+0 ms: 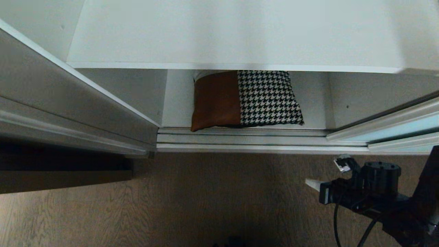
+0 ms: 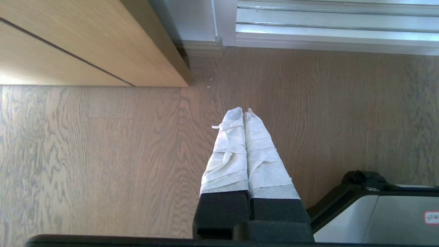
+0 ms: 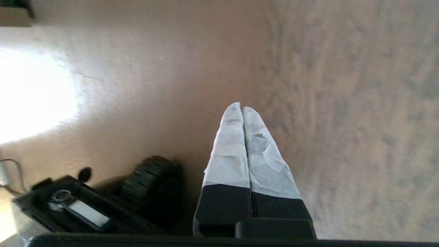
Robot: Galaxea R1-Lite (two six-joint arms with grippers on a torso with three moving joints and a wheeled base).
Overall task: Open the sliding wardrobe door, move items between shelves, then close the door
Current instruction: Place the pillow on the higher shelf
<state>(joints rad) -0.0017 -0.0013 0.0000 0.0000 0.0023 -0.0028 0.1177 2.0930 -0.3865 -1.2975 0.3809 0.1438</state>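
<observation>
The wardrobe stands open in the head view. A square cushion of rust-brown and houndstooth fabric lies on the lower white shelf, partly hidden under the front edge of the upper shelf. The sliding wardrobe door, pale aqua glass in a silver frame, is pushed aside at the right. My right gripper hangs low at the right over the wooden floor, in front of the door and apart from the cushion; its wrapped fingers are shut on nothing. My left gripper is shut and empty above the floor.
A silver floor track runs along the wardrobe's front. A grey panel slants along the left side of the opening. A light wooden door stands beside the track's end. Part of my base shows near the right gripper.
</observation>
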